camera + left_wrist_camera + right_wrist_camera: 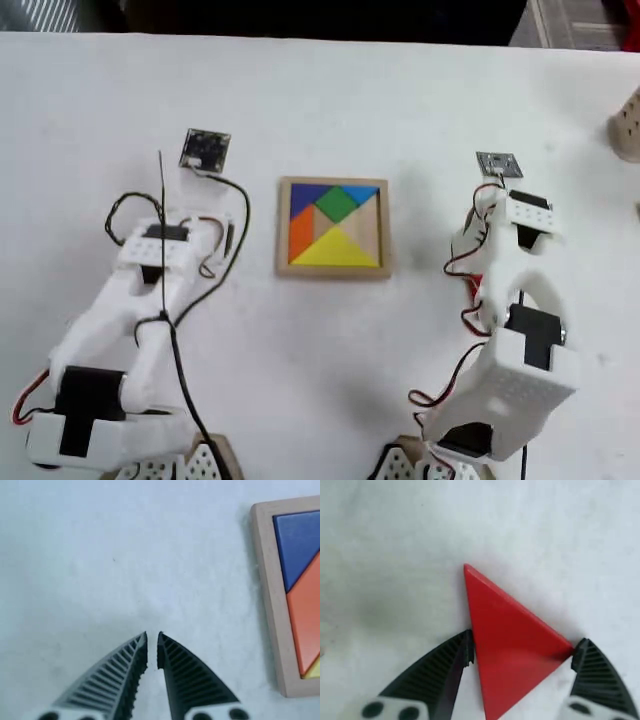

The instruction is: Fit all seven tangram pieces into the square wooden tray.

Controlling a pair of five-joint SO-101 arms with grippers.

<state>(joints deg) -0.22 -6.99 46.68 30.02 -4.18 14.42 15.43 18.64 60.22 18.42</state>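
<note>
While the right claw pinches the red triangle by edge and corner, seemingly flat on the table, the left claw sits slightly open, empty, tray near it, coloured pieces inside

You have a white table under you, a matte top that runs almost from edge to edge of the high view. Its surface looks faintly mottled up close in both wrist views. Light falls on it softly and evenly, and the shadows you see are pale and short. Past the far edge lies a dark strip. At your far left corner there is a pale striped patch, and at the far right a grey stretch crossed by light lines. A tan, hole-dotted object stands at the right edge.
</note>
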